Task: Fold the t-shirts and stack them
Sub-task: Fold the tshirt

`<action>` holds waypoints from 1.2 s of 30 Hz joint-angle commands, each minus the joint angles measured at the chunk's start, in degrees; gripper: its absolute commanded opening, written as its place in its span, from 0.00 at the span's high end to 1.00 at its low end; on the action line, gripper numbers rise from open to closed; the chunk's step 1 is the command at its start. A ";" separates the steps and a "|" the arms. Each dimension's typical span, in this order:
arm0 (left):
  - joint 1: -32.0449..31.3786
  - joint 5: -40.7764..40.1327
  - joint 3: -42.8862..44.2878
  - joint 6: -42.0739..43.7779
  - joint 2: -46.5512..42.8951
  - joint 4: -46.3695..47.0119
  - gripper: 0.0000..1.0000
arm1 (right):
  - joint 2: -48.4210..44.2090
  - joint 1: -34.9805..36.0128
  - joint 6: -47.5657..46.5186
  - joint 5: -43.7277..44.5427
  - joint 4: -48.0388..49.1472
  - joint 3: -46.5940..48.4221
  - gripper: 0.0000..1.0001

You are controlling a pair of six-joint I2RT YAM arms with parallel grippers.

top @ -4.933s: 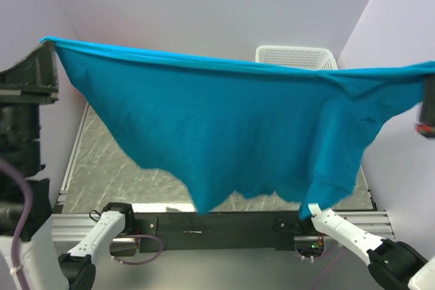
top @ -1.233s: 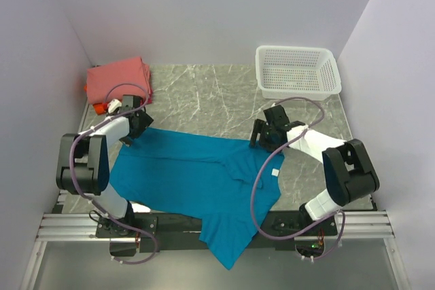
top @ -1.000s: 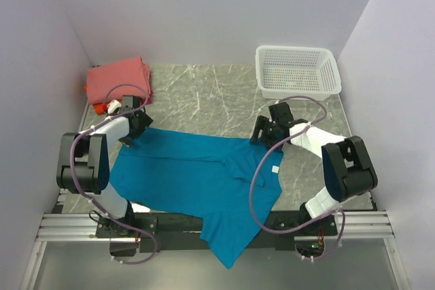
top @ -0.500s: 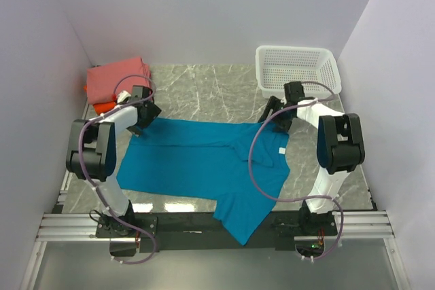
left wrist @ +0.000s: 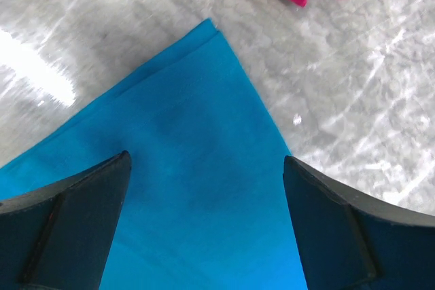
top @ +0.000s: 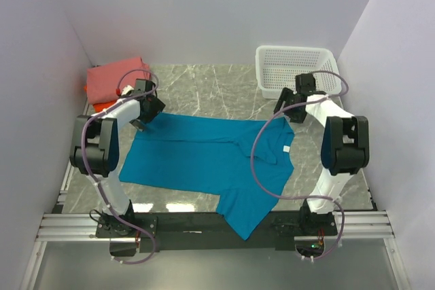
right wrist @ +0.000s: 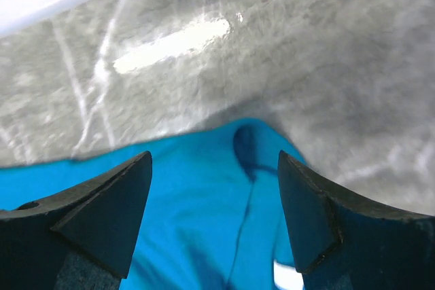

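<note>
Teal t-shirt under splayed left hand

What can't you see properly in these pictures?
- Folded shirts, top view: pink one covers those underneath.
- Folded shirts, left wrist view: cut off by top edge.
- Blue shirt, wrist views: only corners show.
- Its label, top view: too small to read.

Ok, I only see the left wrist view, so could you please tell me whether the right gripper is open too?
Observer: Yes, the right gripper is open, fingers apart above the teal shirt.
Operator: Does the shirt lie wholly on the table?
Observer: No, its near part hangs over the front edge of the table.
Operator: Where is the basket?
Observer: The white basket stands at the far right corner.
</note>
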 commanded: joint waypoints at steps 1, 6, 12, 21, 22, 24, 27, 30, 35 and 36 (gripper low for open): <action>-0.29 -1.40 1.15 1.18 -7.83 -3.20 0.01 | -10.90 0.25 -1.50 2.90 -1.03 -1.48 0.19; 0.49 -7.37 -5.61 -2.94 -20.20 -11.53 0.01 | -23.31 1.04 1.14 6.15 -1.31 -7.90 0.18; 7.07 -7.15 -24.14 -10.68 -35.93 -17.53 0.01 | -36.51 1.66 5.36 8.18 0.63 -15.99 0.17; 10.34 -11.16 -35.77 -22.55 -47.13 -28.34 0.01 | -41.18 1.66 4.31 6.42 2.21 -18.73 0.16; 10.34 -11.42 -35.86 -22.29 -47.39 -28.08 0.00 | -40.74 1.75 4.13 6.33 1.95 -18.55 0.16; 10.52 -11.34 -36.64 -20.80 -47.31 -25.63 0.01 | -39.78 1.66 4.13 6.07 1.60 -18.29 0.16; 11.13 -8.80 -37.96 -17.82 -45.56 -20.90 0.10 | -39.51 1.75 4.22 5.54 1.07 -18.28 0.16; 11.22 -7.30 -38.23 -17.11 -42.40 -19.82 0.20 | -40.12 1.75 4.39 5.80 0.46 -18.37 0.16; 11.40 -7.74 -39.54 -16.84 -39.05 -17.10 0.43 | -40.91 1.66 4.57 5.98 -0.95 -18.20 0.16; 11.49 -7.13 -39.72 -16.58 -38.70 -16.49 0.50 | -41.44 1.75 4.57 5.89 -1.56 -18.37 0.16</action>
